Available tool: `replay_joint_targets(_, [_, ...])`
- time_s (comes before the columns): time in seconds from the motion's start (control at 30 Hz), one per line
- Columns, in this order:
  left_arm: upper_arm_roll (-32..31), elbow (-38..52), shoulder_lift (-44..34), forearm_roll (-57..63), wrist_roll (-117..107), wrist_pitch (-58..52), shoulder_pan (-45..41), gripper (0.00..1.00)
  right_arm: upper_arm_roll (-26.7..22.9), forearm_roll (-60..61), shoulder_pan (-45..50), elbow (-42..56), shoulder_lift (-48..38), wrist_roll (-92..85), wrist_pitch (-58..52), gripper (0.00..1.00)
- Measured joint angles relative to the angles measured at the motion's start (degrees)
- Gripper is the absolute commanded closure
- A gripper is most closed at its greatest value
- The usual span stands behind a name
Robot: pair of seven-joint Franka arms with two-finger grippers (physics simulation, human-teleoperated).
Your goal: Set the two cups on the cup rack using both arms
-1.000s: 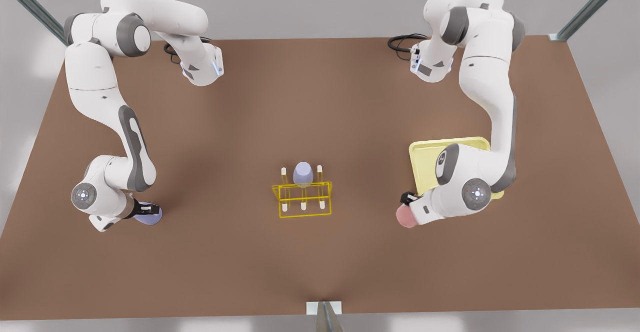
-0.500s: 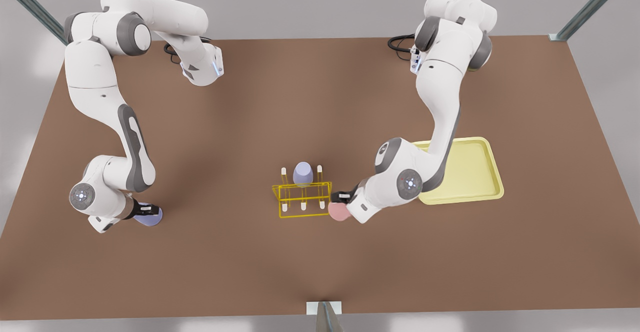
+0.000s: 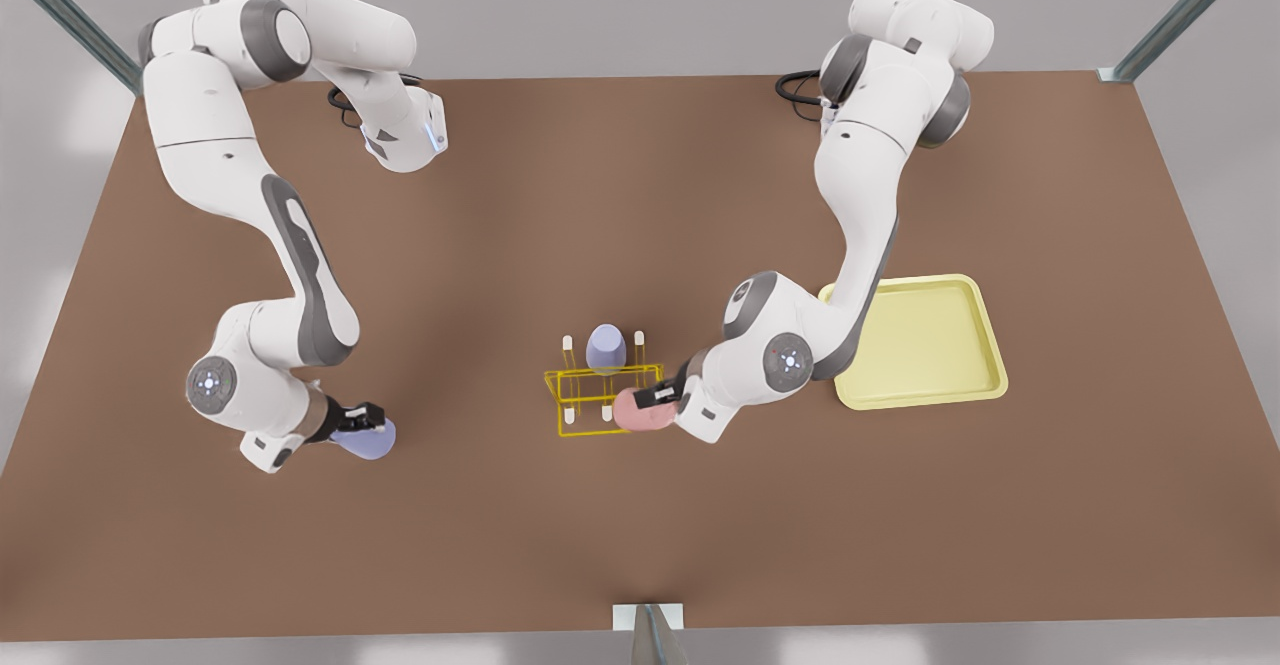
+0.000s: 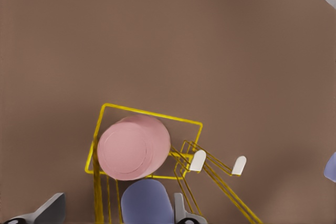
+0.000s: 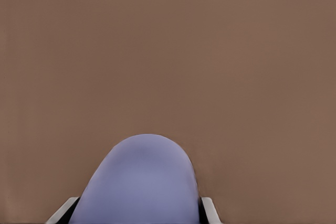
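The left gripper (image 3: pixel 660 401) has let go of the pink cup (image 3: pixel 640 411) on the yellow cup rack (image 3: pixel 603 401), beside a racked lavender cup (image 3: pixel 606 348); the right gripper (image 3: pixel 362 419), well apart, grips another lavender cup (image 3: pixel 365 440) above the table (image 3: pixel 640 195).

Brown table (image 3: pixel 640 205) carries yellow cup rack (image 3: pixel 603 400) and pale tray (image 3: pixel 925 343).
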Motion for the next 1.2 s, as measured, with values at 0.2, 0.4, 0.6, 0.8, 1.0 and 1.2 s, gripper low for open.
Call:
replay_joint_targets(0.2, [2.1,-1.8,-16.5,18.1,4.1,-19.7,12.6,0.00,4.2,6.0,4.1,3.9,0.5,-0.2,-1.9,0.19])
replay_joint_targets(0.4, [3.1,-21.4,-33.2,25.4,12.5,-27.7,15.1,0.00,4.3,12.2,9.3,10.8,4.3,-0.1,-2.7,0.19])
replay_joint_targets(0.6, [2.9,-20.9,-33.5,26.9,20.0,-31.8,15.9,0.00,4.3,18.1,11.8,14.9,7.6,0.1,-3.0,0.19])
replay_joint_targets(0.8, [2.9,-20.9,-33.2,27.0,25.4,-33.3,15.9,0.00,4.3,22.7,13.2,15.0,7.8,0.2,-3.1,0.19])
replay_joint_targets(1.0, [2.9,-20.9,-33.1,27.0,29.3,-33.7,16.0,0.00,5.1,24.7,13.8,15.0,8.7,0.2,-3.1,0.19])
replay_joint_targets(1.2, [2.8,-20.9,-32.4,27.0,32.0,-33.5,15.7,0.00,5.8,25.8,14.8,15.0,9.3,0.1,-3.1,0.19])
